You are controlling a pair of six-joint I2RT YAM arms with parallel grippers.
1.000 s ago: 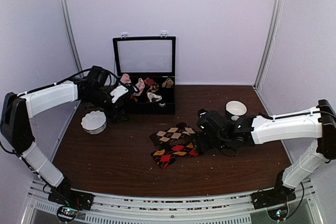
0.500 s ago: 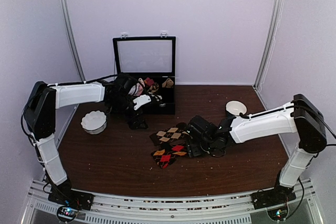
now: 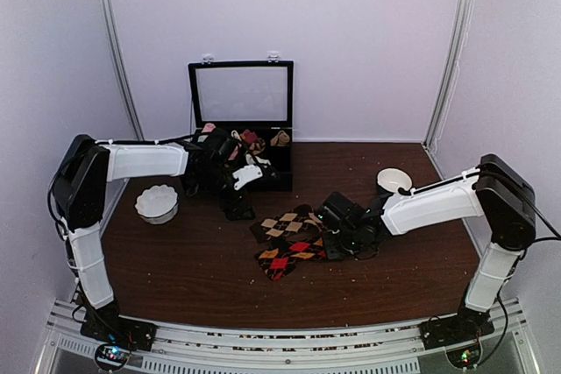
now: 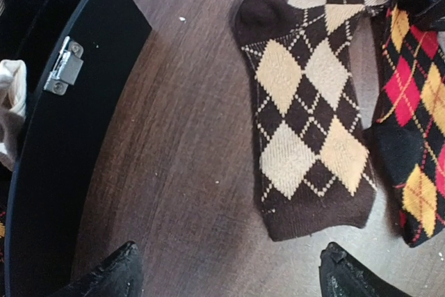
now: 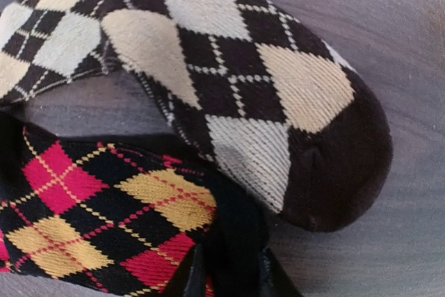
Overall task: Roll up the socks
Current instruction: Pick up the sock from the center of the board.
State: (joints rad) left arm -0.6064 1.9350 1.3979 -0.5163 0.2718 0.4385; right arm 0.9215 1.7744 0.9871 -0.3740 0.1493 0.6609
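Two black argyle socks lie side by side mid-table. One has tan diamonds point(image 3: 282, 222) point(image 4: 309, 116) point(image 5: 229, 81). The other has red and orange diamonds point(image 3: 287, 257) point(image 4: 414, 123) point(image 5: 104, 213). My right gripper point(image 3: 324, 239) point(image 5: 229, 276) is at the right end of the red-and-orange sock, its fingers shut on a fold of the sock's black edge. My left gripper point(image 3: 236, 208) point(image 4: 229, 269) hovers open over bare table just left of the tan sock's cuff, with nothing between its fingers.
A black box point(image 3: 250, 179) point(image 4: 69, 137) with its glass lid point(image 3: 242, 94) raised stands at the back, holding sock bundles point(image 3: 245, 141). A white fluted bowl point(image 3: 157, 202) sits at the left. A white cup point(image 3: 394, 180) stands at the right, behind the right arm.
The left arm swung from the box toward the socks, its gripper staying open. The right gripper came down onto the red-and-orange sock and closed on its edge.
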